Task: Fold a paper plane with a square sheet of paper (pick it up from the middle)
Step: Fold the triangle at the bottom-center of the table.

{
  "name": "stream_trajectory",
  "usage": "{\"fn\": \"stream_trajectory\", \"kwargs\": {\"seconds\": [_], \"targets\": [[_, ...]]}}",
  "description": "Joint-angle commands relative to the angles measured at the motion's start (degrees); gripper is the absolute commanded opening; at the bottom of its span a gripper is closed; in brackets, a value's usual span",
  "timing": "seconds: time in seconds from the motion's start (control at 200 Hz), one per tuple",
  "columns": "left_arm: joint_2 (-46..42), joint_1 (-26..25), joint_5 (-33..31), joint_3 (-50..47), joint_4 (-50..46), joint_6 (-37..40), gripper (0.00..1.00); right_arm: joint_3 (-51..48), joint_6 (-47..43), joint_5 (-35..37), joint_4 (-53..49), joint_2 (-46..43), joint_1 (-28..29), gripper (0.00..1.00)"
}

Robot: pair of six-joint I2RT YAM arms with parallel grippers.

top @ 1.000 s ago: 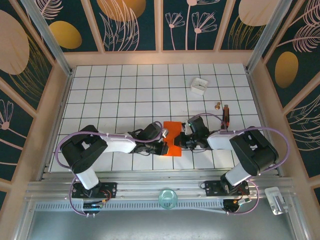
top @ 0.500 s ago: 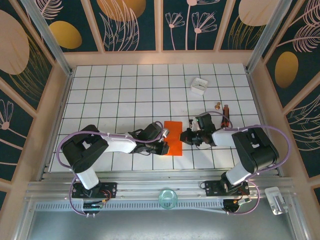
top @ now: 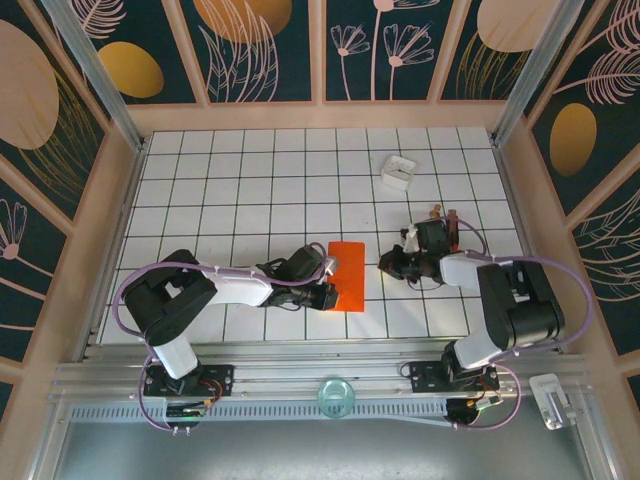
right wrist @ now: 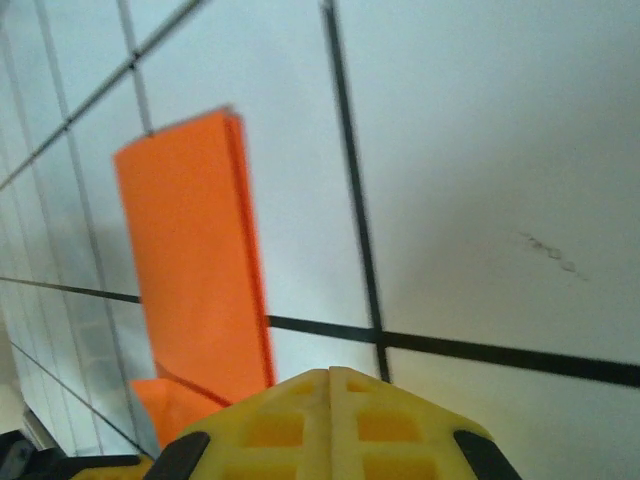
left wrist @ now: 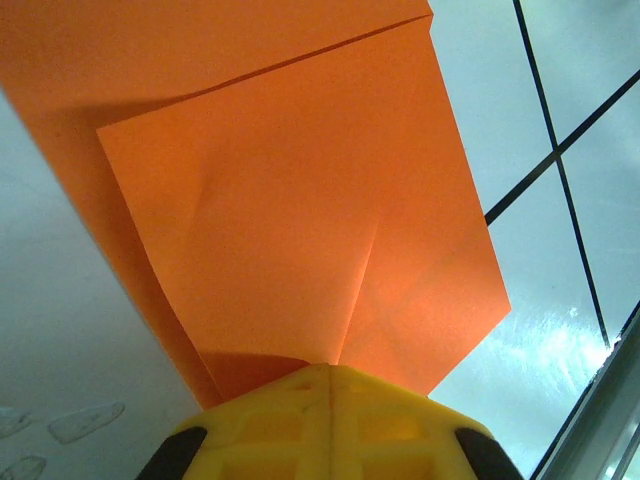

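the paper (top: 346,275) lies flat on the table (top: 240,180), in front of the left arm and a little right of centre, folded to a narrow strip with its layers stacked. the left gripper (top: 329,296) has its jaws together, tips at the paper's near left edge; from the left wrist view a doubled flap with a soft crease runs right up to the yellow fingers (left wrist: 330,420). whether they pinch a layer or only press it down, i cannot tell. the right gripper (top: 387,264) is also closed, holds nothing, and sits just to the right of the paper, apart from it.

the step looks like sharpening or adding a fold. to do it well, the left tips should pin the layers firmly while the right comes in low, flat to the table, and runs along the fold line without pushing the strip sideways. thin paper slides and buckles easily, so light, even pressure is wise.

a box (top: 398,171) stands well apart at the far right. a small brown bit (top: 435,211) and a dark stick (top: 452,222) lie near the right arm's wrist; a wide swing could knock them. nothing lies between the right gripper and the paper.
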Motion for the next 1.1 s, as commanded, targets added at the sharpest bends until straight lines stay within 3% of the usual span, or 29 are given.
{"fn": "stream_trajectory", "kwargs": {"seconds": [0.0, 0.28, 0.611, 0.736, 0.956, 1.021, 1.091], "targets": [[3.73, 0.09, -3.01, -3.10, -11.68, 0.46, 0.00, -1.40, 0.64, -0.15, -0.64, -6.12, 1.40, 0.00], [3.56, 0.04, -2.92, -2.40, -11.76, 0.02, 0.00, -1.08, 5.79, 1.13, 5.56, -1.85, 12.59, 0.00], [2.83, 0.12, -2.95, -1.02, -12.86, -0.08, 0.00, -1.51, 2.97, 3.50, 6.56, 5.80, 13.45, 0.00], [0.31, 0.03, -0.34, 2.72, -13.43, -1.45, 0.18, -3.34, 2.59, 4.02, 6.53, 6.50, 13.35, 0.00], [-4.16, 0.16, 2.12, 8.06, -8.19, -4.81, 0.38, -5.72, 2.32, 4.59, 7.50, 6.94, 12.80, 0.00], [-3.35, 0.11, 2.44, 8.62, -5.55, -5.85, 0.36, -5.77, 2.39, 4.57, 7.55, 6.90, 12.74, 0.00], [-1.86, 0.15, 2.72, 10.40, -4.74, -6.17, 0.20, -5.94, 2.47, 4.65, 7.59, 6.77, 12.67, 0.00]]}}
